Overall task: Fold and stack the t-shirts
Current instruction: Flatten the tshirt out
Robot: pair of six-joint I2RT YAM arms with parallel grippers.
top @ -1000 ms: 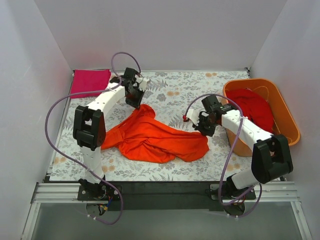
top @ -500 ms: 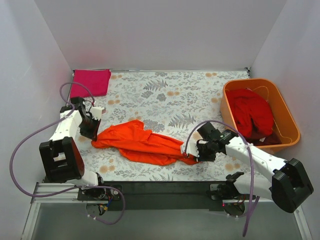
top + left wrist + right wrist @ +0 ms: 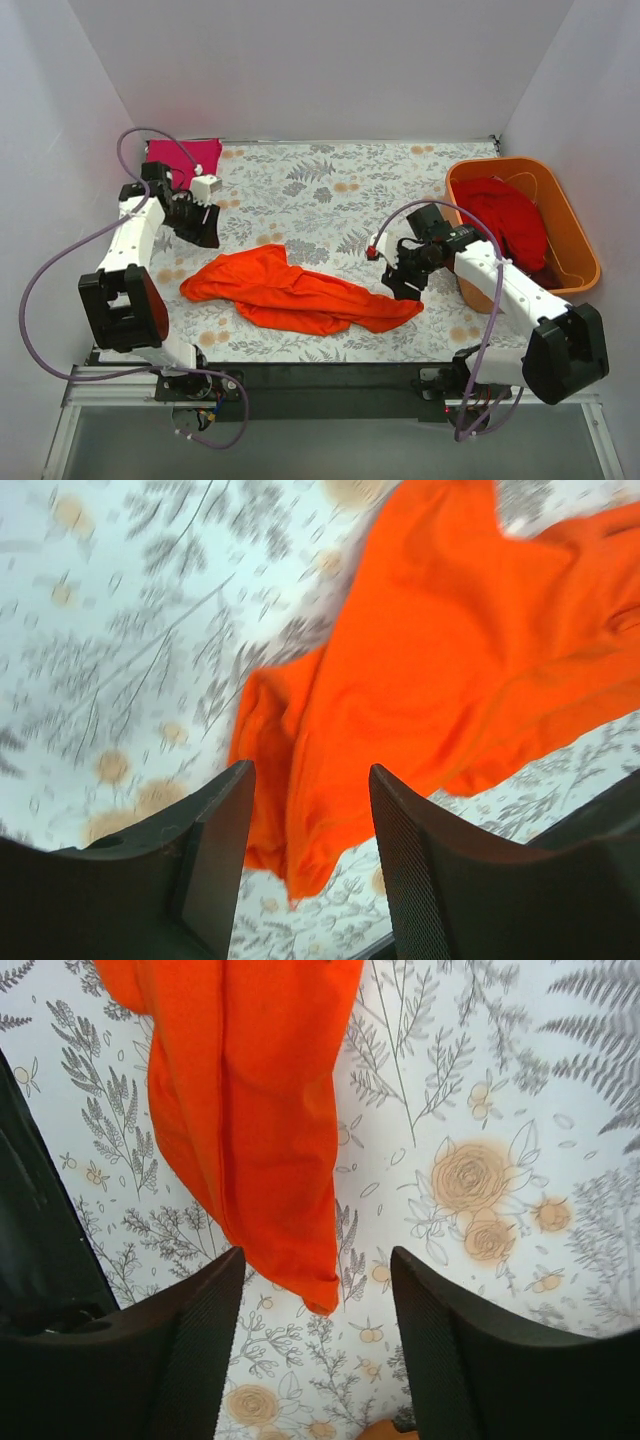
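Note:
The bright orange t-shirt (image 3: 300,290) lies crumpled in a long strip across the near middle of the floral table. My left gripper (image 3: 207,236) hovers open just beyond its left end, and the left wrist view shows the cloth (image 3: 450,660) below the open left gripper (image 3: 310,775), not touched. My right gripper (image 3: 401,285) stands open above the shirt's right tip (image 3: 250,1110), with nothing in the right gripper (image 3: 317,1260). A folded magenta-pink t-shirt (image 3: 170,165) lies at the back left corner, partly behind the left arm. A deeper red t-shirt (image 3: 510,225) is bunched in the tub.
The rigid orange plastic tub (image 3: 578,240) stands at the right edge, close behind the right arm. White walls enclose the table on three sides. A black rail runs along the near edge.
Both grippers opened and let go of the orange t-shirt, which now rests on the table. The left gripper rose and drew back and slightly right; the right gripper rose and moved back right.

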